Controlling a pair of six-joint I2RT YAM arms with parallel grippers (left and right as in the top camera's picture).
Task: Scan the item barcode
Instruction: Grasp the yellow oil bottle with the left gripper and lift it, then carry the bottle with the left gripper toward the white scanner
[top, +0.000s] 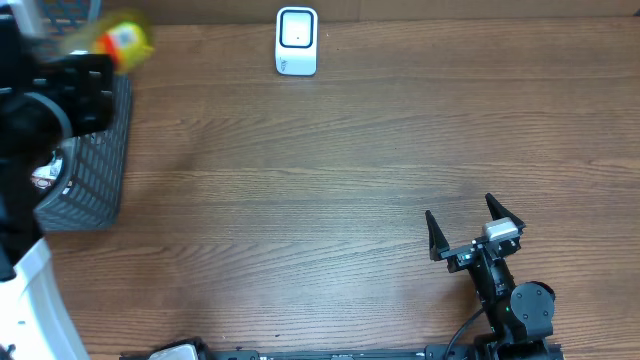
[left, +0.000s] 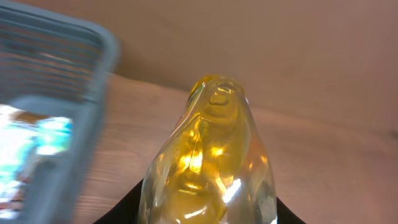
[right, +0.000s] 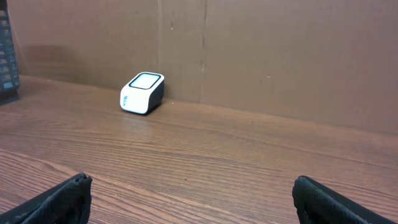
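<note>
One yellow bottle held well left of the scanner

The left gripper is clamped on the bottle. In the left wrist view its dark fingers show only as slivers at either flank of the bottle's lower body, pressed against the clear plastic. The bottle's long axis runs straight out from between them, and its rounded far end points away toward the brown wall. Whether that end is the cap or the base I cannot tell.

From overhead the bottle is a blurred yellow smear with a red-and-white label patch facing up. It is held high above the table, far to the scanner's left. That view does not show which way the bottle lies; only the wrist camera does.

A grey basket lies left of the scanner too and nearer the front edge. The wrist view shows a blurred blue-and-white packet inside it, which the arm mostly hides overhead.

The right gripper rests well apart from the scanner, toward the near right. Its fingers are spread wide with nothing between them. Its camera faces the scanner, which sits upright against the wall.
</note>
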